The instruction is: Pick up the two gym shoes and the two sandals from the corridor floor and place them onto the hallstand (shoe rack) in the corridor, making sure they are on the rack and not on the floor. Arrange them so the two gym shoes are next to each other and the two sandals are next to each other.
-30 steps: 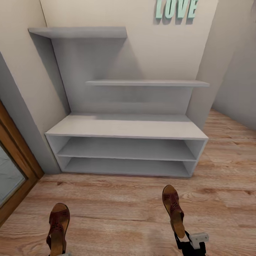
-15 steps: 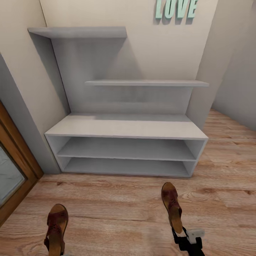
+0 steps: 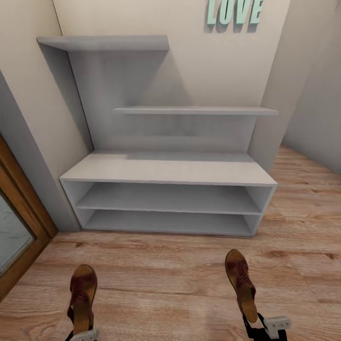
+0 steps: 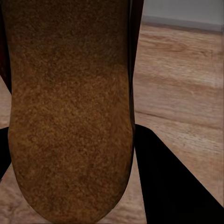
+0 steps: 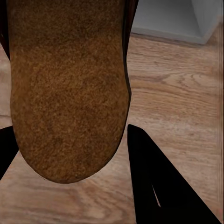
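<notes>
Head view: looks forward and down from above onto the hallstand (image 3: 168, 168) at frame centre, with corridor floor (image 3: 156, 274) across the lower frame.
Left wrist view: sits very close behind the left sandal (image 4: 70, 107), facing along its cork sole toward the floor (image 4: 182, 79).
Right wrist view: equally close behind the right sandal (image 5: 67, 88), facing the hallstand's base (image 5: 168, 18) at upper right.
Shared: both sandals (image 3: 82, 296) (image 3: 241, 284), floor planks, hallstand base.

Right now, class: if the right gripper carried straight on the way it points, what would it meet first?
Probably the hallstand. The right gripper, holding a sandal toe-forward, points toward its lower shelves across bare corridor floor; depth is uncertain.
</notes>
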Robot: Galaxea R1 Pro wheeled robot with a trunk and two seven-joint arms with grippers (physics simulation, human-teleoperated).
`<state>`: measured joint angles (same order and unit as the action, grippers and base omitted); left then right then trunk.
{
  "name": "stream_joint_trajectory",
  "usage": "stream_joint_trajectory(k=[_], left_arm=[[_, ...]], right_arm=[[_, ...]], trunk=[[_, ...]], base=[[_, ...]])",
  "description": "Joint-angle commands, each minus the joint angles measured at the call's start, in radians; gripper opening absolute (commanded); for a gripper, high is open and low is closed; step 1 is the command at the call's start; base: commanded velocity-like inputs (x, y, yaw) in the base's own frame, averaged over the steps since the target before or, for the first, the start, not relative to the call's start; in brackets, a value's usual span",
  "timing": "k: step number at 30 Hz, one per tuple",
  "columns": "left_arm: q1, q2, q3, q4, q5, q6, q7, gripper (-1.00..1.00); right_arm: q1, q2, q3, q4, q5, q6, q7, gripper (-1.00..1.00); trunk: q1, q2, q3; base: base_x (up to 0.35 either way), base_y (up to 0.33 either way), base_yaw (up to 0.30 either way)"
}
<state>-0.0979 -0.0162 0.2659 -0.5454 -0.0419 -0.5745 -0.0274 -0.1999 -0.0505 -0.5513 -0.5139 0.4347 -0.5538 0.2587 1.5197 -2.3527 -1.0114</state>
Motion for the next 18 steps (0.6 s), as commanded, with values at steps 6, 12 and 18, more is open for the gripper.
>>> stream_joint_trajectory(k=[6,12,18], left_arm=[[-0.035,-0.003,0.007,0.001,-0.023,-0.003,0.020,-1.00],[-0.061,-0.002,0.007,0.001,-0.037,-0.007,0.042,-1.00],[-0.063,-0.001,0.007,0.001,-0.045,-0.015,0.365,-1.00]], right_arm=[[-0.001,-0.004,-0.046,0.001,0.004,-0.003,0.000,-1.00],[-0.001,-0.005,-0.083,0.001,0.004,-0.003,-0.001,-1.00],[-0.001,-0.002,-0.208,0.003,0.004,-0.003,-0.003,-1.00]], trunk=[[0.000,0.000,-0.001],[0.000,0.000,-0.001],[0.000,0.000,-0.001]], base=[[0.000,0.000,0.000],[0.000,0.000,0.000],[0.000,0.000,0.000]])
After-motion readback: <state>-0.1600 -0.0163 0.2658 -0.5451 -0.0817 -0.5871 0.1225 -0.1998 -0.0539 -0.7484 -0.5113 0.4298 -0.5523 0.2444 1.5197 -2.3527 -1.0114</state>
